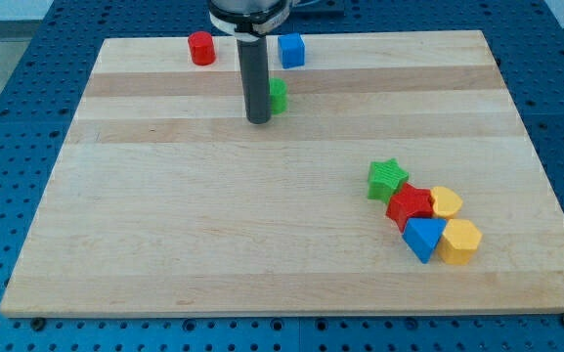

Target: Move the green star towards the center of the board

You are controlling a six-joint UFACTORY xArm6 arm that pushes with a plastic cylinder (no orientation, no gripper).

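The green star (pixel 387 179) lies right of the board's middle, at the upper left end of a cluster of blocks. It touches a red block (pixel 410 205). My tip (pixel 258 120) is far to the upper left of the star, in the upper middle of the board. The rod stands just left of a green block (pixel 279 96) and hides part of it.
In the cluster with the star are a yellow heart (pixel 447 202), a blue block (pixel 423 239) and a yellow block (pixel 459 242). A red cylinder (pixel 201 48) and a blue cube (pixel 291 50) sit near the top edge of the wooden board (pixel 164 244).
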